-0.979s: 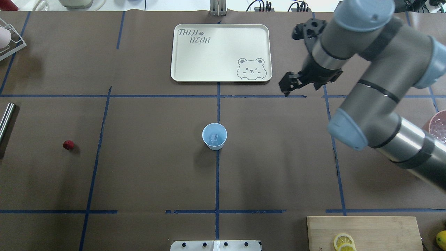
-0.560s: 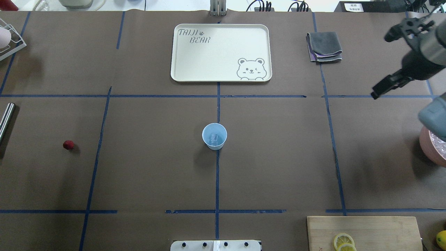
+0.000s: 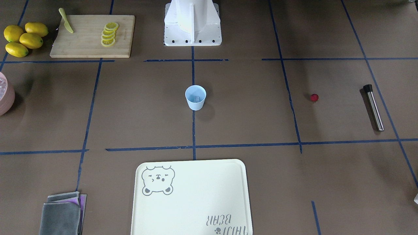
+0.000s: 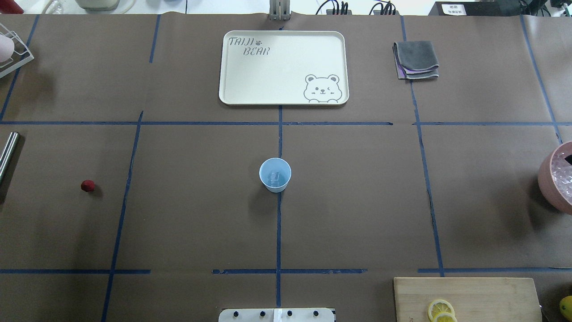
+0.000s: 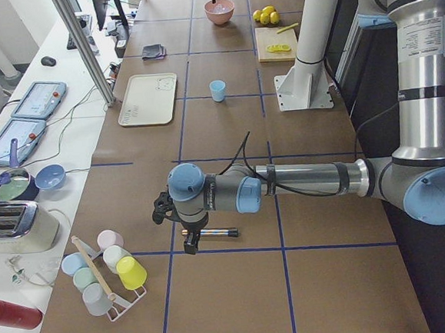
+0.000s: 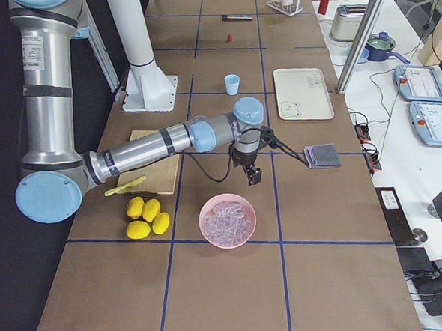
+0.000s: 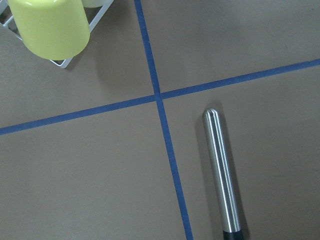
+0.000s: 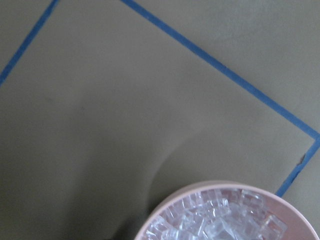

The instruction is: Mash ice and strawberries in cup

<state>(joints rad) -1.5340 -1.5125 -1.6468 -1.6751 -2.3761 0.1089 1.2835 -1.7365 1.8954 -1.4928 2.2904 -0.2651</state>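
The light-blue cup (image 4: 275,175) stands upright at the table's middle and also shows in the front view (image 3: 195,97). A clear ice chunk (image 4: 274,178) lies in it. The small red strawberry (image 4: 88,186) lies on the table far to the cup's left. My left gripper (image 5: 190,245) hangs over a steel rod (image 7: 222,175) at the table's left end. My right gripper (image 6: 253,178) hangs just above the pink bowl of ice (image 6: 227,220) at the right end. Neither gripper's fingers show in the wrist views, but both are open, though I cannot tell whether the right one is starting to close.
A cream bear tray (image 4: 281,67) lies beyond the cup, with a folded grey cloth (image 4: 415,59) to its right. A wooden board with lemon slices (image 4: 464,297) and whole lemons (image 3: 23,38) sit near the right. A rack of cups (image 5: 107,268) stands by the rod.
My right arm has swung to the right, out of the overhead view, and uncovered the grey cloth. The cup, ice and strawberry have not moved.
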